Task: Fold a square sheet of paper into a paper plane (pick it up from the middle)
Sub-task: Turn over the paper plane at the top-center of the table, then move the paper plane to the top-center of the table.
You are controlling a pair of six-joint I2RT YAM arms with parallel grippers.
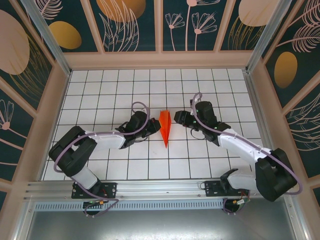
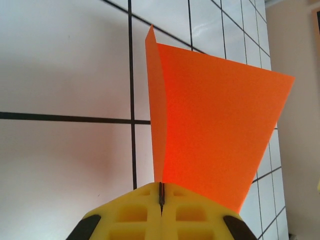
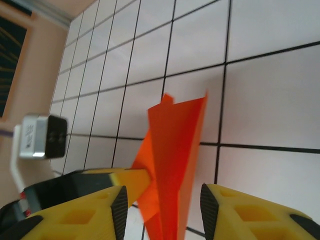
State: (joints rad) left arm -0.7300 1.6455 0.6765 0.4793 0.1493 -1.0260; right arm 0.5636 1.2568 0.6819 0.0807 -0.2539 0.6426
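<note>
White-tiled table (image 1: 100, 90) with black grout lines, boxed in by dark walls (image 1: 130, 25) painted with pale plants and orange ovals.

From above: paper plane (image 1: 165, 127) mid-frame, stood on edge rather than lying flat, broad tail toward the top, nose toward the bottom. Left gripper (image 1: 156, 128) reaching in from the left and touching its side. Right gripper (image 1: 176, 119) just beside the tail on the right. Looks like a two-handed hold for sharpening a crease, judging by both arms converging on the one fold.

Left wrist view: left gripper (image 2: 161, 194) at bottom centre, yellow fingers (image 2: 135, 215) pressed together with no gap, clamped on the lower edge of the paper plane (image 2: 215, 130). Orange wing fanning up and to the right, with a narrow second layer standing at its left edge. Presumably pinched there to hold the layers stacked and the dart upright.

Right wrist view: right gripper (image 3: 165, 210) with yellow fingers (image 3: 240, 212) standing apart in the lower corners. Paper plane (image 3: 175, 145) rising ahead of them, not yet between them, so nothing gripped. One yellow fingertip (image 3: 115, 176) of the left gripper entering from the left and meeting the paper low down. Grey box (image 3: 44, 136) on that arm at the left edge. Still short of the fold, probably ready to close and press the crease, with some risk of crumpling the thin paper if closed off-centre.
</note>
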